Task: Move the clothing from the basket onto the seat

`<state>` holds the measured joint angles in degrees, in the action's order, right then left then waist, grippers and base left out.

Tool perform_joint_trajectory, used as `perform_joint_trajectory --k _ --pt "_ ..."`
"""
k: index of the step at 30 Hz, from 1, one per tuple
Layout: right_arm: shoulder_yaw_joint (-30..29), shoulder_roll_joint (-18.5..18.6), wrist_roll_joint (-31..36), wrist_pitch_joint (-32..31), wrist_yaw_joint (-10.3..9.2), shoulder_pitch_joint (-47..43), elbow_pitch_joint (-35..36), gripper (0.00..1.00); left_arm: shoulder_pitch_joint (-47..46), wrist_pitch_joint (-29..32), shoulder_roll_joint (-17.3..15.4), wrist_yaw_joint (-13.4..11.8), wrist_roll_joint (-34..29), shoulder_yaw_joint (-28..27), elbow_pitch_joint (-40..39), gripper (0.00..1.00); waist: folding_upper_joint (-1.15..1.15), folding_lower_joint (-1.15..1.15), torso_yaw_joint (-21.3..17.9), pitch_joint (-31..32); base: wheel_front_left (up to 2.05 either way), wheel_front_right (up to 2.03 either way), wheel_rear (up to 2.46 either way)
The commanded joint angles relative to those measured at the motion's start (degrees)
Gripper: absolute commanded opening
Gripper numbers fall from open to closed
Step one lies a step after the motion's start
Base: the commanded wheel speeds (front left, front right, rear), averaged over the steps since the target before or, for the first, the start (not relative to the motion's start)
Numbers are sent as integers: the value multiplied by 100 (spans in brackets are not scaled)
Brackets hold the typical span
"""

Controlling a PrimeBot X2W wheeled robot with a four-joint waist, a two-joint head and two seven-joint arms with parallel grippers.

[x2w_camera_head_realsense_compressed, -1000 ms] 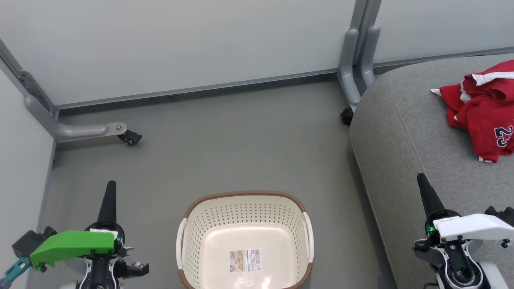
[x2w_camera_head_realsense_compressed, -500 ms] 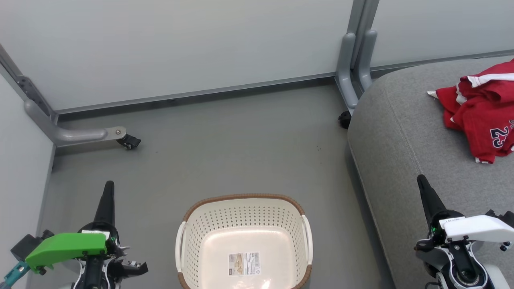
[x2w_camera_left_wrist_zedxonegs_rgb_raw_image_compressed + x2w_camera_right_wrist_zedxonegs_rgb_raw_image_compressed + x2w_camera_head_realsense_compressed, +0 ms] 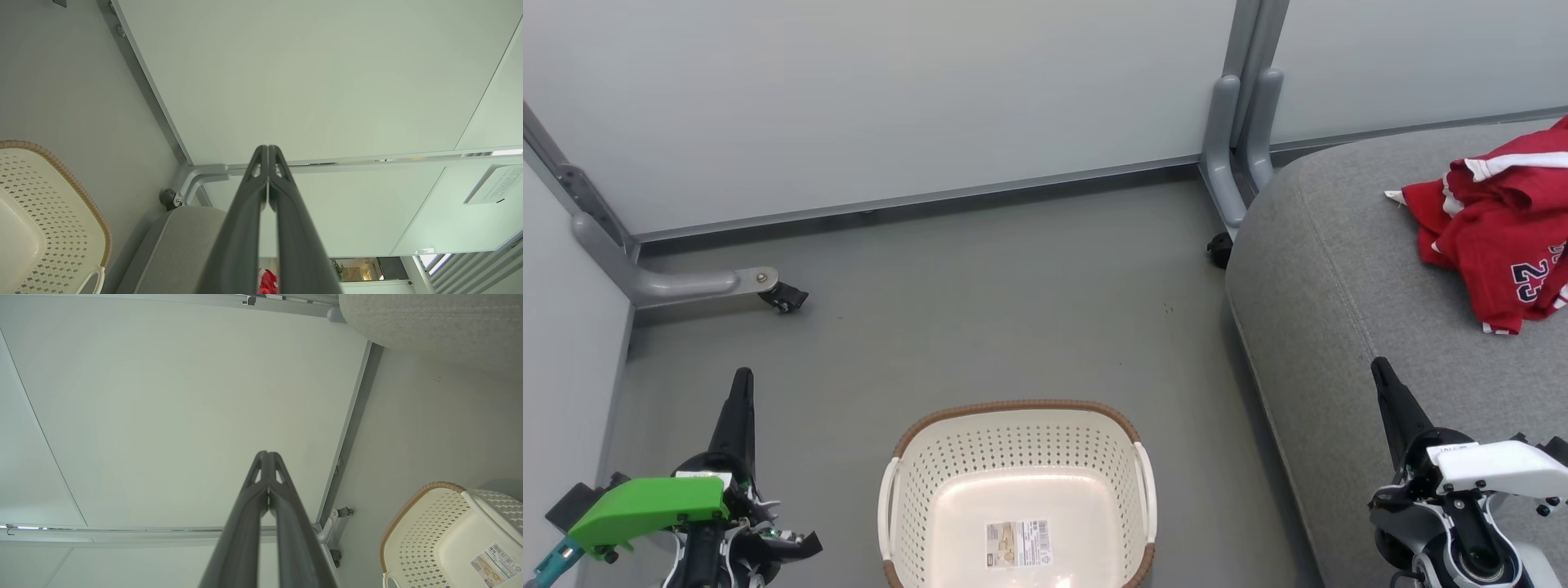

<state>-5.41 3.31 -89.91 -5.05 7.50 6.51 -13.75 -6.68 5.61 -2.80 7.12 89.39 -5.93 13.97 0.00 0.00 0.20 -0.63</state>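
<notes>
The red clothing (image 3: 1499, 227) with white trim and dark numbers lies crumpled on the grey seat (image 3: 1339, 294) at the right, running past the picture's edge. The cream basket (image 3: 1013, 420) with its brown rim stands on the floor at bottom centre, holding just a label on its bottom. My left gripper (image 3: 742, 377) is shut at the lower left, beside the basket and apart from it. My right gripper (image 3: 1379, 365) is shut at the lower right, over the seat's near part, well short of the clothing. Both wrist views show the jaws pressed together with nothing between them (image 3: 267, 148) (image 3: 265, 453).
Pale partition panels (image 3: 890, 98) close off the back and left. Their grey feet with castors (image 3: 783, 298) stand on the grey floor at left and by the seat's corner (image 3: 1218, 249). Open floor lies between basket and panels.
The whole head picture has shifted a little: the basket and my grippers sit lower, the clothing and seat further left. That is camera motion. Both grippers stay shut.
</notes>
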Motion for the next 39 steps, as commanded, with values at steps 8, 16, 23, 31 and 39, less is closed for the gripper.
perform_joint_trajectory --k 8,16,23,31,39 --pt "-47 27 -332 -107 -2 -73 -33 0 89 97 -40 59 327 -65 13 0 0 0 -20 45 0 0 0" --pt "-55 17 -316 -109 -2 -72 -32 0 88 101 -37 59 317 -64 11 0 0 0 -20 45 0 0 0" --pt "-61 12 -307 -118 -2 -71 -33 0 87 103 -34 60 314 -66 12 0 0 0 -20 45 0 0 0" --pt "-68 6 -297 -123 -1 -69 -34 0 86 105 -32 60 312 -68 10 0 0 0 -20 45 0 0 0" --pt "-75 1 -289 -131 -2 -68 -34 0 85 107 -31 60 309 -69 10 0 0 0 -20 45 0 0 0"
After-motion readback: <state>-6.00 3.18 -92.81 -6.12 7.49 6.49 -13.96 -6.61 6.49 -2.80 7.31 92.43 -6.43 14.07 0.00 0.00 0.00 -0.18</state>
